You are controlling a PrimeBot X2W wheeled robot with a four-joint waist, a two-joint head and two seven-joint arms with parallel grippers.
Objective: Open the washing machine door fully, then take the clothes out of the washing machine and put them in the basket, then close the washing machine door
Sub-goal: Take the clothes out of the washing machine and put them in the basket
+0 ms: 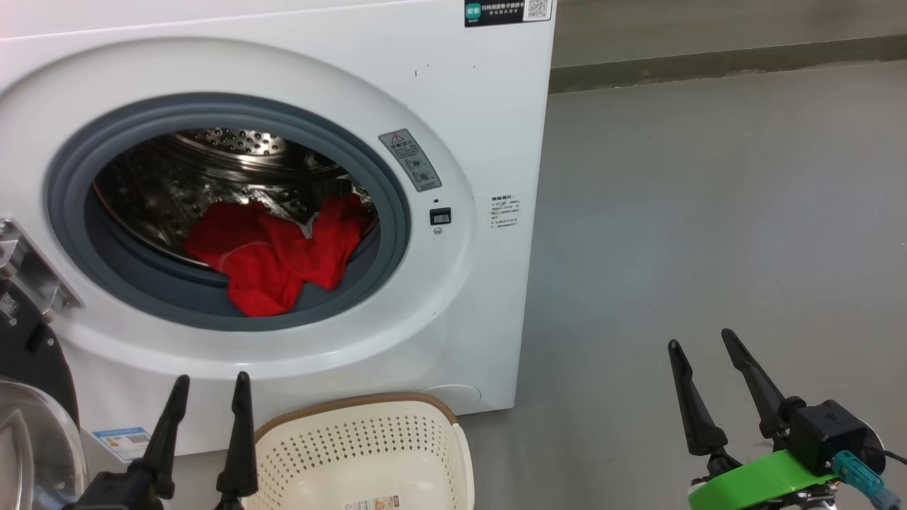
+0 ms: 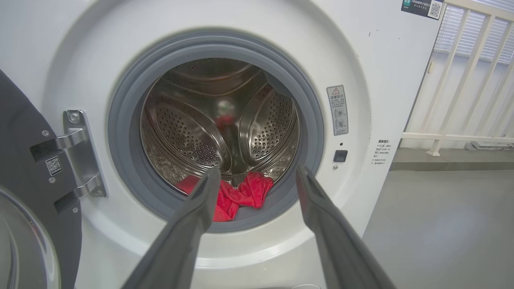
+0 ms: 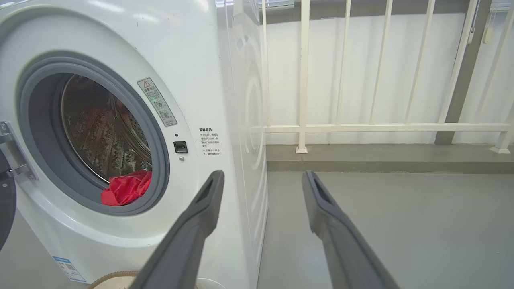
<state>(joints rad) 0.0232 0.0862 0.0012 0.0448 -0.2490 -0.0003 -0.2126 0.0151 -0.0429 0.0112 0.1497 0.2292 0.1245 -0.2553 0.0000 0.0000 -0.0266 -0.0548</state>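
Inside the washing machine [image 1: 482,106], red clothes [image 1: 273,255] heaped at the drum's front, spilling onto the grey seal. At left, the door [image 1: 35,368] wide open. On the floor just below the opening, the basket [image 1: 368,443]. Left jaws and right jaws spread wide, empty.

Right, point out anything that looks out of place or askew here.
The red clothes spill from the drum over the lower lip of the grey seal. Nothing else looks askew, spilled or damaged.

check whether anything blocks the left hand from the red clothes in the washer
Nothing visible does: the door is swung aside to the left, and the open left hand faces the clothes lying at the front of the drum.
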